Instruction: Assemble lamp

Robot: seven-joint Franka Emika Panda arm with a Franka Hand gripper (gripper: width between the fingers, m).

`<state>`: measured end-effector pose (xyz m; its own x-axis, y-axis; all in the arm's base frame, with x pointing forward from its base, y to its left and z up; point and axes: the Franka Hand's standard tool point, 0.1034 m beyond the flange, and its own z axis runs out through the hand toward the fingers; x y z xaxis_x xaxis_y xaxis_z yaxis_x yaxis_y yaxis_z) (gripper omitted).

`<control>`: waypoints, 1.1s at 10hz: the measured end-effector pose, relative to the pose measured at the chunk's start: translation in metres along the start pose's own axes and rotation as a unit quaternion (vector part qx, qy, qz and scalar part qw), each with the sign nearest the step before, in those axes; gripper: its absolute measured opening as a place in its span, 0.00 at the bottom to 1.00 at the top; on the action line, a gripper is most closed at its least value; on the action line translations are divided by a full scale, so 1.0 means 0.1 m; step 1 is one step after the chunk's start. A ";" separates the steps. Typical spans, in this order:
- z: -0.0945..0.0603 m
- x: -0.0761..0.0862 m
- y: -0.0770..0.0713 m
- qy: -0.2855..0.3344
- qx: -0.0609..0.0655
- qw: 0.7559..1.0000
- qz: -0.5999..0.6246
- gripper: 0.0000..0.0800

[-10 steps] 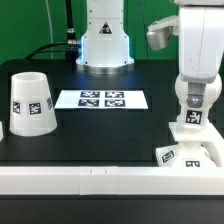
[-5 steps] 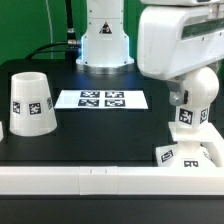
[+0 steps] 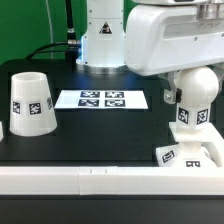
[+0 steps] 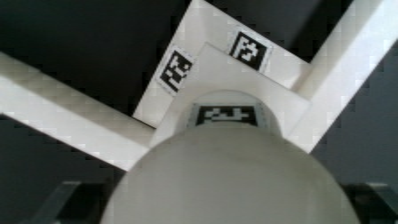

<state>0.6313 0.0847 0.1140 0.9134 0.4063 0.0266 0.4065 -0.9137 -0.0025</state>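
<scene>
Toward the bench's (image 3: 100, 135) left edge, the lamp's shade (image 3: 30, 101) stands alone with its wide end down and a square marker facing out, well apart from the other pieces. Next comes the marker board (image 3: 101, 99), flat on the black top about midway across, toward the back edge. Behind it is the arm's pedestal (image 3: 104, 38). The arm (image 3: 165, 40) itself hangs large and white over the right half.

Under the arm, near the front right corner, the low square base (image 3: 194, 153) sits just behind the white rail (image 3: 90, 181) along the front edge. The bulb (image 3: 192, 98) stands upright on the base, neck down. The gripper (image 4: 217, 206) reaches down over the bulb, jaws spread wide and clamped on either side of the round ball. In the wrist view the ball fills the space between them, with the base's markers beyond it.
</scene>
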 end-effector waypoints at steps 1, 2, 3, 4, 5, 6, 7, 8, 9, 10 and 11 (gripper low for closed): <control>0.00 0.00 0.00 0.000 0.000 1.000 0.024 0.72; 0.00 0.00 0.01 0.000 0.001 0.997 0.072 0.72; 0.00 -0.01 0.02 0.001 0.005 0.991 0.134 0.72; 0.00 -0.01 0.03 0.001 0.007 0.986 0.168 0.72; 0.00 -0.02 0.03 0.000 0.009 0.975 0.223 0.72; 0.00 -0.02 0.03 -0.001 0.009 0.962 0.271 0.72; 0.01 -0.02 0.01 -0.003 0.009 0.947 0.322 0.72; 0.01 -0.03 0.00 -0.007 0.009 0.926 0.378 0.72; 0.02 -0.04 -0.02 -0.013 0.013 0.904 0.427 0.72; 0.03 -0.04 -0.03 -0.019 0.017 0.887 0.461 0.72; 0.03 -0.04 -0.04 -0.021 0.022 0.863 0.505 0.72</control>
<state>0.6265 0.0864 0.1107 0.8018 -0.5957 -0.0478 -0.5975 -0.8009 -0.0404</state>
